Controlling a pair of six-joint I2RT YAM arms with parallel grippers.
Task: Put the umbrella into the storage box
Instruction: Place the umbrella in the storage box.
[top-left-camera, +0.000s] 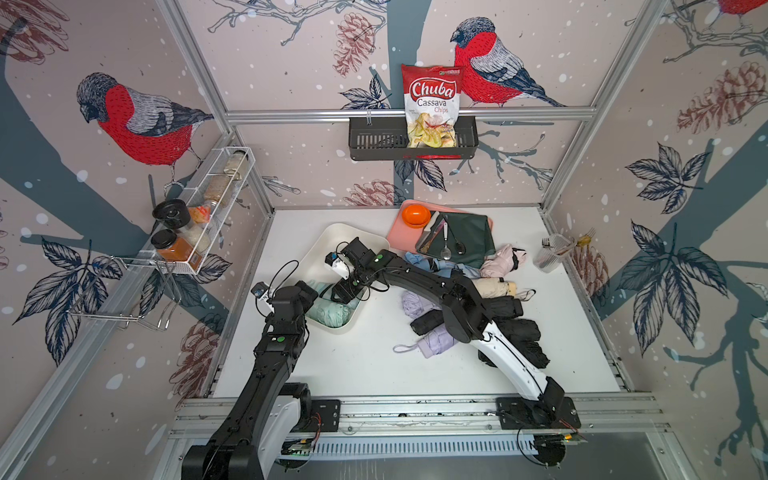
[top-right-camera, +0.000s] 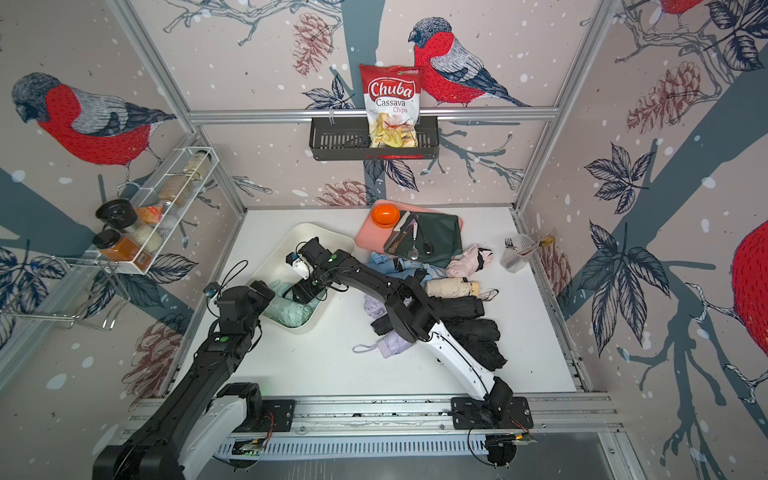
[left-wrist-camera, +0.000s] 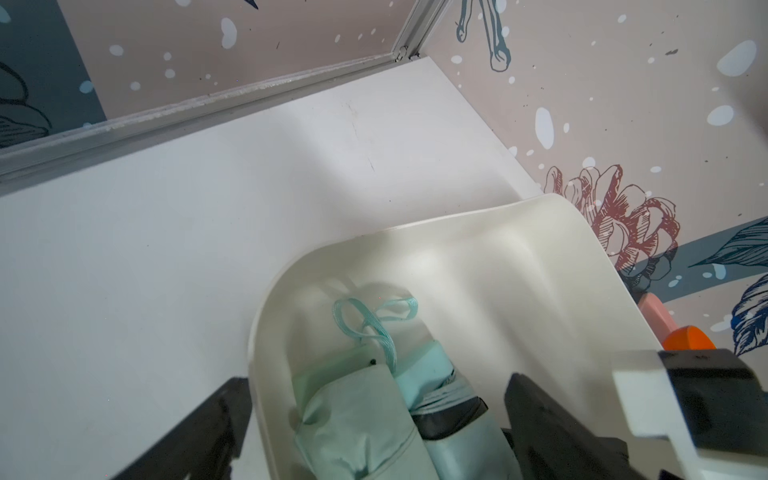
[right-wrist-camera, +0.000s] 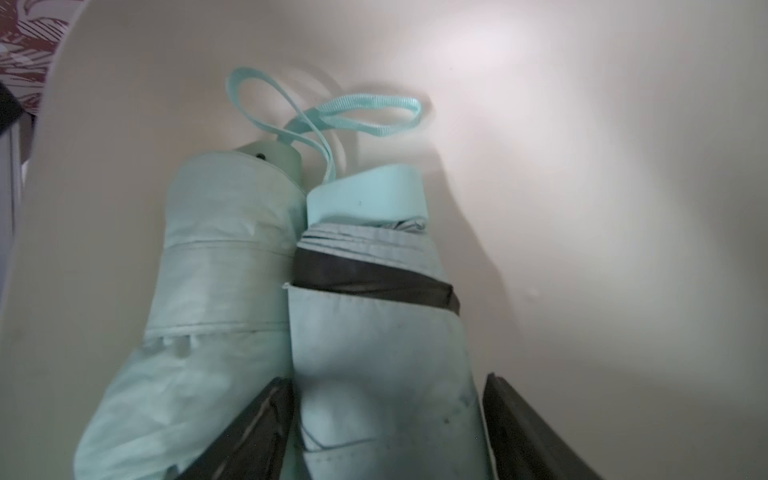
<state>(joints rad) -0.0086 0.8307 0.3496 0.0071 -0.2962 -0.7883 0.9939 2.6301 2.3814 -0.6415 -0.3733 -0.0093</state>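
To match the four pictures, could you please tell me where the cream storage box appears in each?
In both top views: storage box left of centre.
Left wrist: storage box lower middle.
Right wrist: storage box fills the frame.
Shared landmark: pale mint umbrella inside it.

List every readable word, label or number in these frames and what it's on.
"Chuba": chip bag in the black wall basket, in both top views.
"Cassava": same bag, under the brand.
"Chips": same bag, under that.
Small green logo at the bag's top, and its fine print: too small to read.
Labels on the spice jars in the wire rack: too blurred to read.
Wrist views: no text.
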